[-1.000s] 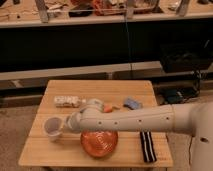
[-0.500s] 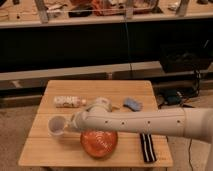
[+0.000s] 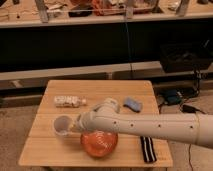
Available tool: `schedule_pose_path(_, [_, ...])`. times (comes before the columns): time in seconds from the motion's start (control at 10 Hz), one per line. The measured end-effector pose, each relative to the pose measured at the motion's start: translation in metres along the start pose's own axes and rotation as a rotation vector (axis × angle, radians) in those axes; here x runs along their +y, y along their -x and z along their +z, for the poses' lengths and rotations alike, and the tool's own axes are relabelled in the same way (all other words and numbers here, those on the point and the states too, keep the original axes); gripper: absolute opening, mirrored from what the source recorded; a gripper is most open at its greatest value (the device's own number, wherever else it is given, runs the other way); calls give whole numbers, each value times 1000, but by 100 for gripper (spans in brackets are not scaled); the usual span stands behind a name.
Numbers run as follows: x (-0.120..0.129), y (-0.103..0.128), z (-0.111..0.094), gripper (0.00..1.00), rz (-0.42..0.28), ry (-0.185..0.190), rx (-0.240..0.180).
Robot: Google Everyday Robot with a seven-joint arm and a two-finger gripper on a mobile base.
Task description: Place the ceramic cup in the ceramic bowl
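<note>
The small white ceramic cup [image 3: 62, 125] is at the left of the wooden table [image 3: 45, 152], upright with its opening showing. My gripper [image 3: 75, 125] is at the cup's right side and holds it by the rim, at the end of my white arm reaching in from the right. The orange-red ceramic bowl [image 3: 99, 143] sits at the table's front centre, just right of and below the cup, partly hidden by my arm.
A clear plastic bottle [image 3: 67, 101] lies on its side at the back left. A blue object [image 3: 133, 104] lies at the back right. A black striped object [image 3: 147, 149] lies at the front right. Dark shelving stands behind the table.
The gripper and the cup have moved together to the right, closer to the bowl. The bowl and the other objects have not moved.
</note>
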Motion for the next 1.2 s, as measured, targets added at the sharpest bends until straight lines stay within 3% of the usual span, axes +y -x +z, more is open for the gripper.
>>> schedule_pose_path(1.2, [54, -22, -49, 1, 129, -21, 19])
